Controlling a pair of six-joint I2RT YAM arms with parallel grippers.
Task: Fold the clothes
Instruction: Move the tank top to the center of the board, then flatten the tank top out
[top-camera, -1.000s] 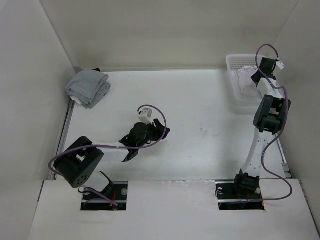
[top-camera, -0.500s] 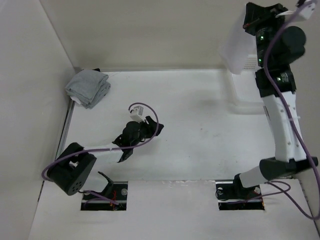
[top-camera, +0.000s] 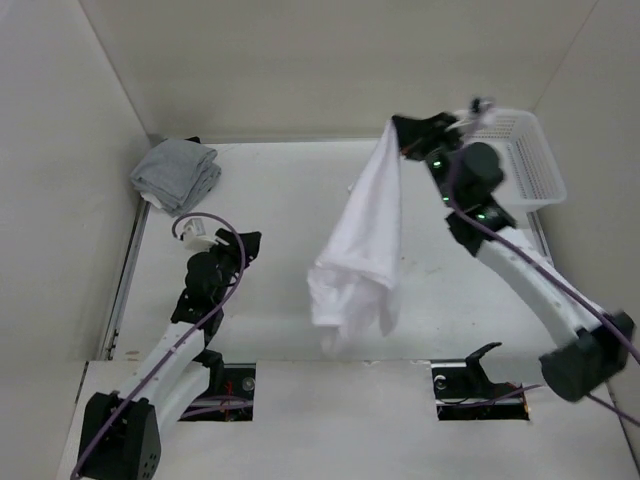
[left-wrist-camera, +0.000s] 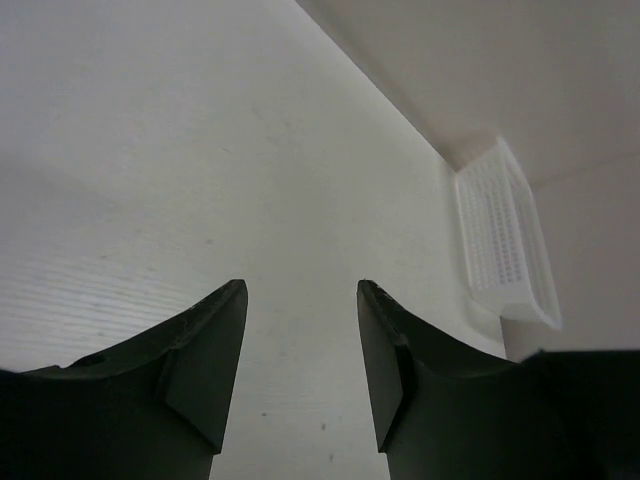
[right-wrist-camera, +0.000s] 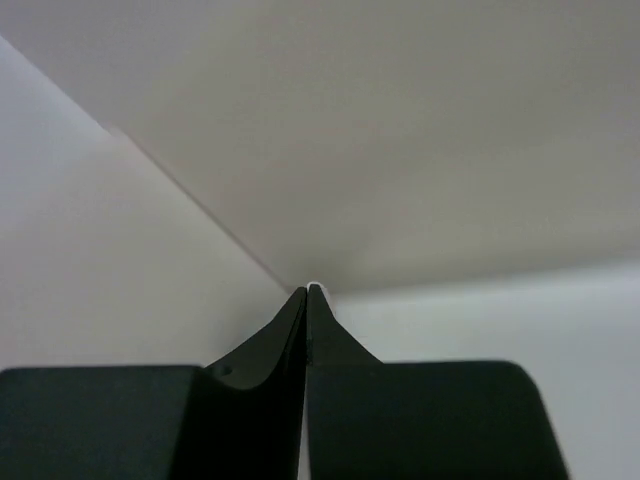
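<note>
My right gripper (top-camera: 400, 132) pinching top of clothes (top-camera: 362, 240); garment hangs beneath, bunched low. Wrist view: white sliver at tips, probably cloth. My left gripper (left-wrist-camera: 300, 290) spread, well apart.

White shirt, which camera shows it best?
The top external view: the whole white shirt dangles from the right gripper. The left wrist view misses it; the right wrist view shows only a white speck between its shut jaws.

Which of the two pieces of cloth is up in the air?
The white garment, dangling from the right gripper. The grey bundle lies at the far left corner of the table.
</note>
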